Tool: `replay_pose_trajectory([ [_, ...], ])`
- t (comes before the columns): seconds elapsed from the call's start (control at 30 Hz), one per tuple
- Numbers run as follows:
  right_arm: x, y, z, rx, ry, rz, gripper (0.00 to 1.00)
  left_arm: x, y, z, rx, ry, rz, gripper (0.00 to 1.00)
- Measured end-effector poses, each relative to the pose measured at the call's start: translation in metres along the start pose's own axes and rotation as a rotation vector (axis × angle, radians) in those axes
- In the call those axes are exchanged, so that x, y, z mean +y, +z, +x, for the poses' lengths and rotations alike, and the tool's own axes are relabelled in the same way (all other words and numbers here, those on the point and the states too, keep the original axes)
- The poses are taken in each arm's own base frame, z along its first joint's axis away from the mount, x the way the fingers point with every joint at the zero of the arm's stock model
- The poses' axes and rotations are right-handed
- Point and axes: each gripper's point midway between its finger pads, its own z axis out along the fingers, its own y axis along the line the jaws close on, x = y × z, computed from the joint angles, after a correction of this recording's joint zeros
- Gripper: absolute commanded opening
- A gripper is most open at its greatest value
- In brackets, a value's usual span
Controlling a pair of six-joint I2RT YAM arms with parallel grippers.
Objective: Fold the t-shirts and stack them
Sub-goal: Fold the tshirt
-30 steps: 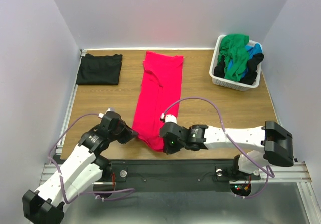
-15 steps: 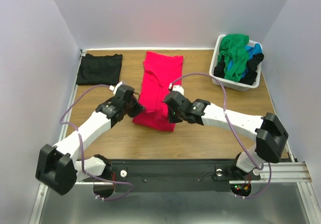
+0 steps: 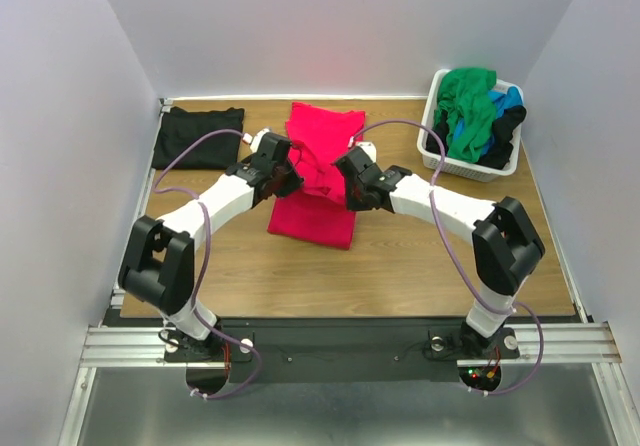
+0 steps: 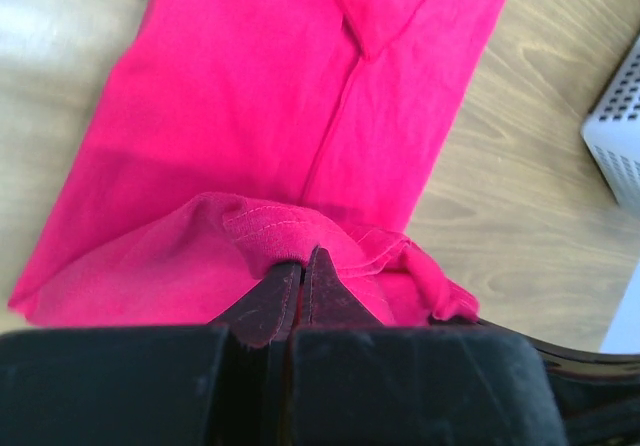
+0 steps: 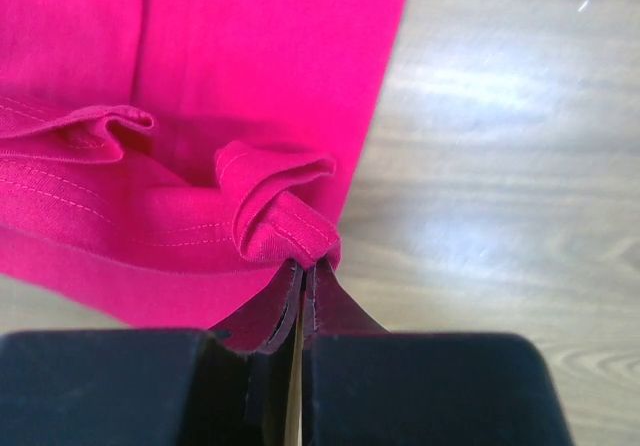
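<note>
Bench (image 3: 420, 256): wood top filling the middle of the top view, carrying everything.
Red shirt (image 3: 312, 224): centre of the frame. A second ago it lay as one long strip reaching the lower centre. Its near hem has since been lifted and carried up the frame, so the lower part is now doubled over and the strip is shorter.
Basket (image 3: 470, 171): upper right, holding green, blue and black shirts, untouched.
Black shirt (image 3: 198, 136): upper left, folded flat, well apart from the red one.
Left end effector (image 3: 283, 171): clamped tight on the hem's left corner, bunched at its tips in the wrist view.
Right end effector (image 3: 350, 176): pinched tight on the right corner, held level with the left.
Meaning: the end-to-end fold looks about halfway. The hem likely needs laying near the collar, then releasing.
</note>
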Motion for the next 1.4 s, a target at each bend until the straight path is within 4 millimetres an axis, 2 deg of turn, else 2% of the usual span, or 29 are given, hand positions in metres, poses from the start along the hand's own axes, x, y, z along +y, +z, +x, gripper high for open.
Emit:
replay_pose_trajectory([
  [0.13,-0.004,0.014,-0.017,-0.019,0.009,0.011,0.0,-0.006,0.014,-0.012,-0.008,0.015,-0.007,0.0],
  [0.3,-0.008,0.029,-0.022,-0.019,0.001,0.016,0.0,-0.007,0.023,-0.022,-0.017,0.018,-0.01,0.0],
  [0.5,-0.009,0.04,-0.035,-0.032,0.002,0.008,0.0,-0.001,0.032,-0.03,-0.018,0.016,-0.026,0.0],
  [0.67,-0.013,0.047,-0.046,-0.051,0.019,0.011,0.0,-0.008,0.046,-0.039,-0.025,0.014,-0.021,0.0],
  [0.8,-0.016,0.058,-0.047,-0.044,0.023,0.022,0.0,-0.003,0.057,-0.04,-0.016,0.01,-0.04,0.0],
  [0.97,-0.021,0.072,-0.039,-0.017,0.025,0.032,0.01,0.006,0.072,-0.04,-0.001,0.003,-0.069,0.0],
  [1.0,-0.021,0.075,-0.039,-0.015,0.026,0.033,0.02,0.009,0.074,-0.039,0.002,0.002,-0.075,0.0],
  [1.07,-0.023,0.078,-0.038,-0.012,0.031,0.036,0.15,0.011,0.079,-0.037,0.015,0.007,-0.078,0.02],
  [1.1,-0.024,0.08,-0.039,-0.011,0.028,0.038,0.2,0.011,0.08,-0.036,0.024,0.008,-0.075,0.07],
  [1.13,-0.024,0.082,-0.04,-0.013,0.031,0.039,0.3,0.012,0.081,-0.035,0.03,0.013,-0.073,0.28],
  [1.2,-0.025,0.083,-0.043,-0.018,0.03,0.045,0.41,0.012,0.082,-0.036,0.038,0.022,-0.069,0.55],
  [1.23,-0.026,0.083,-0.045,-0.021,0.03,0.046,0.45,0.012,0.082,-0.036,0.041,0.024,-0.064,0.73],
  [1.27,-0.026,0.083,-0.046,-0.022,0.028,0.044,0.51,0.011,0.082,-0.036,0.042,0.03,-0.061,0.78],
  [1.3,-0.026,0.083,-0.046,-0.024,0.029,0.043,0.54,0.011,0.082,-0.036,0.043,0.03,-0.059,0.83],
  [1.33,-0.025,0.082,-0.047,-0.023,0.027,0.039,0.65,0.01,0.081,-0.036,0.044,0.038,-0.057,0.91],
  [1.4,-0.025,0.08,-0.047,-0.024,0.028,0.031,0.82,0.01,0.079,-0.038,0.04,0.043,-0.054,0.95],
])
